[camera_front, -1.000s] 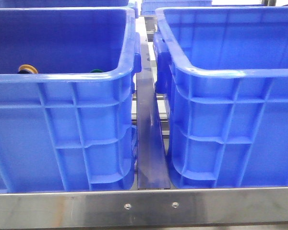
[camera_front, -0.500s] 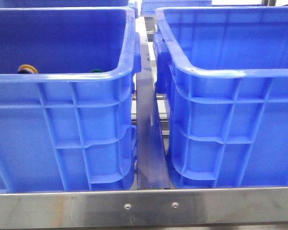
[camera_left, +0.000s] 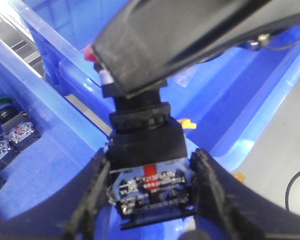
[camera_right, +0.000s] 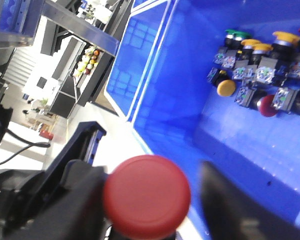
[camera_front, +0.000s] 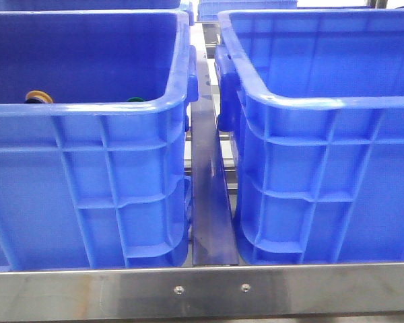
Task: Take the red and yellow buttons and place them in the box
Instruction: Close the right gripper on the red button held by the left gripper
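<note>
Two big blue crates stand side by side in the front view, the left crate (camera_front: 87, 195) and the right crate (camera_front: 330, 182), with a metal strip (camera_front: 209, 202) between them. A steel rail (camera_front: 202, 291) with two screws runs along the near edge. Over the left crate's near rim peek two small caps, one yellow-orange button cap (camera_front: 38, 97) and one green button cap (camera_front: 135, 100).

The left gripper (camera_left: 150, 200) is clamped on one push button (camera_left: 147, 150), squeezing its dark body and terminal block between the two fingers (camera_left: 92, 195). A bit of red cap shows at its far end, partly hidden by a dark arm. Beside it, one green-capped button (camera_left: 0, 106) lies in a crate with a few more switch blocks.

The right gripper (camera_right: 145, 200) holds one red button (camera_right: 146, 196), its round cap facing the camera between two blurry dark fingers. Beyond it, a heap of buttons (camera_right: 262, 70) lies on a crate floor: at least four yellow caps, two red ones and one green one.
</note>
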Available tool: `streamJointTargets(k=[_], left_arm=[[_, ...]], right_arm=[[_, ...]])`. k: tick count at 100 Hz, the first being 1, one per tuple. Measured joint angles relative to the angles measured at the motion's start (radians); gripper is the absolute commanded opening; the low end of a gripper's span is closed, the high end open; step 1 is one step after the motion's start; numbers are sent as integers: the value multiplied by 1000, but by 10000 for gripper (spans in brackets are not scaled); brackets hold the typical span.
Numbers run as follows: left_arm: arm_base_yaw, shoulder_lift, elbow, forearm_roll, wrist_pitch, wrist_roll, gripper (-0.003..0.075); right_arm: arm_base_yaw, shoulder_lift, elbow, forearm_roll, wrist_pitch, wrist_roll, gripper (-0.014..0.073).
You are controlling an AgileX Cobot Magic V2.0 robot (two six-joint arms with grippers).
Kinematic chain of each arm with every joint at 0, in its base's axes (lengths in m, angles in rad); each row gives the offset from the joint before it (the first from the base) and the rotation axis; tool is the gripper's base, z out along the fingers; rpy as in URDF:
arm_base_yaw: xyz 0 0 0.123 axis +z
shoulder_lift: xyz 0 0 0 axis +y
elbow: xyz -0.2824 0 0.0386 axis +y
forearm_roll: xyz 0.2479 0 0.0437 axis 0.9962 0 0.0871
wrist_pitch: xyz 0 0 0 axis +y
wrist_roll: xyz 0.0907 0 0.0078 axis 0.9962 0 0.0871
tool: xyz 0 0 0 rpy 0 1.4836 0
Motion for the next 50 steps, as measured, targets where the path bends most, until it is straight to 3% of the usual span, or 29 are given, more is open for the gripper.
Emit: streamJointTargets(k=[13,20,27,40,50], left_arm=[[0,0,0,0,0,0,-13],[0,0,0,0,0,0,51],[0,0,0,0,0,0,185],[0,0,0,0,0,0,536],[0,0,0,0,-4,0,638]], right_arm=[[0,1,-2,2,7,-13,150],[0,1,-2,2,7,-18,150],[0,1,-4,2,7,-23,150],[0,1,-4,2,14,-34,150],[0,1,-4,0,17,-48,150]])
